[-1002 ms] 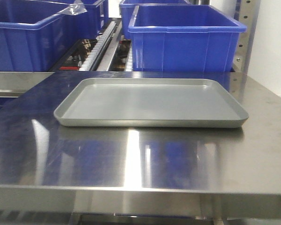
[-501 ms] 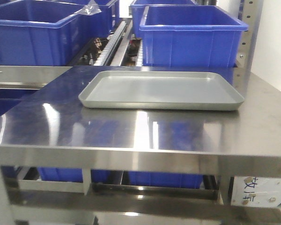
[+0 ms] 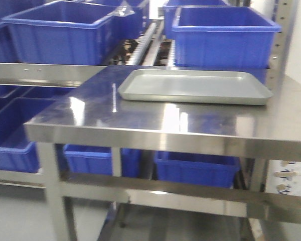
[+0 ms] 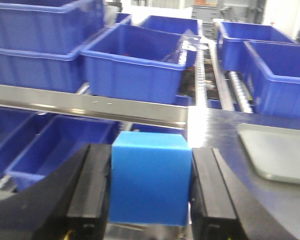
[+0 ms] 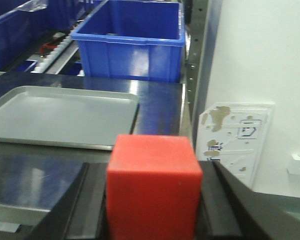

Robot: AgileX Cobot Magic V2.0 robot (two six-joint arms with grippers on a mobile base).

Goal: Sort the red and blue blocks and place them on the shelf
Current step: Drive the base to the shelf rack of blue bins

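**Front view.** A polished steel surface (image 3: 155,123) is shown carrying a shallow grey tray (image 3: 190,96), which lies flat toward the far right of the top. Behind and to the left, the shelf (image 3: 40,73) is marked by its brushed front rail. Large blue bins (image 3: 65,37) are carried on its upper level, and more bins are seen on the levels below.

**Left wrist view.** The left fingers (image 4: 94,190) are closed onto the blue block (image 4: 150,180). One black pad is pressed against each side face, and the block is held upright and square between them. The block is seen in front of the shelf rail (image 4: 90,105), apart from it, with a blue bin (image 4: 135,70) standing behind the rail. A corner of the tray (image 4: 280,155) is visible at the right. What lies beneath the block cannot be told.

**Right wrist view.** The right fingers (image 5: 92,205) are closed in the same manner onto the red block (image 5: 154,185), which fills the gap between them. Beyond the block and to its left, the tray (image 5: 60,115) is seen on the surface. Another blue bin (image 5: 130,50) stands behind it on the shelf. A white label plate (image 5: 235,142) is fixed to the wall at the right.

Neither block has been set on the shelf; each is gripped at its own wrist.
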